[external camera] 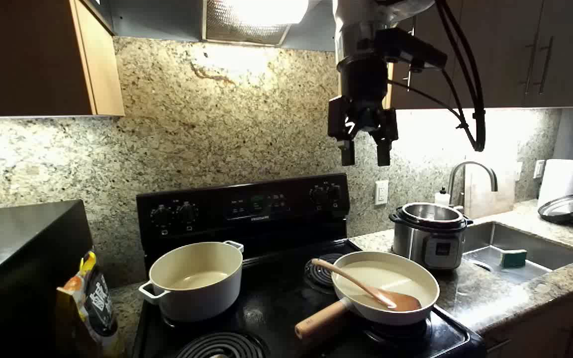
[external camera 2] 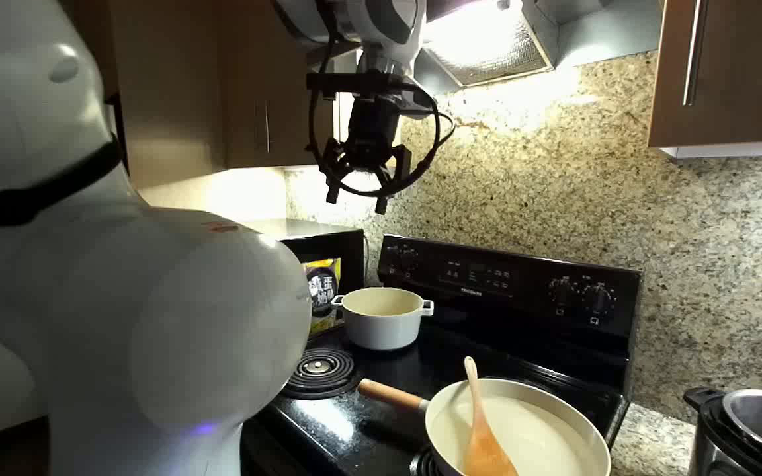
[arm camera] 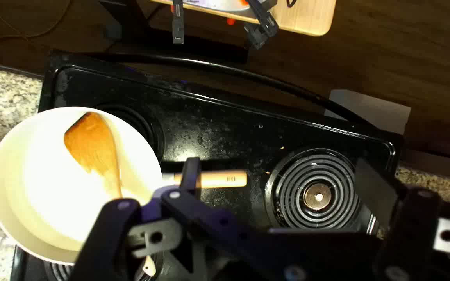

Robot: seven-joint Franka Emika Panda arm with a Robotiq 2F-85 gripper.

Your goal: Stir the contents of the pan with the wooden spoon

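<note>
We see the gripper (external camera: pixel 365 155) hanging downward from the arm (external camera: pixel 361 10), well above the stove (external camera: pixel 276 303), its two fingers (external camera: pixel 347 155) spread wide apart — in the wrist view the front left burner (arm camera: pixel 318 196) shows between them. Below, we find the pan (external camera: pixel 391 318) by the stove's right edge, toward its front corner, its thick pale handle (external camera: pixel 321 318) pointing toward the left edge. In it the contents (external camera: pixel 401 273) make a smooth, pale layer across the bottom, and the wooden spoon (external camera 2: pixel 479 416) lies at a slant: its bowl (external camera 2: pixel 489 457) is down near the front rim, while its slim shaft (external camera 2: pixel 474 390) crosses the rim on the back left side and ends outside the pan. At the stove's back left corner we have a cream two-handled pot (external camera: pixel 217 298) — plain in both exterior views. Just past the stove's right edge a black-rimmed steel pot (external camera: pixel 411 243) stands on the stone bench (external camera: pixel 508 306), near a sink (external camera: pixel 550 253) with a green sponge (external camera: pixel 513 258) inside. Beyond the left edge, a yellow-and-black bag (external camera: pixel 98 301) stands just beside a black appliance (external camera: pixel 43 253).
</note>
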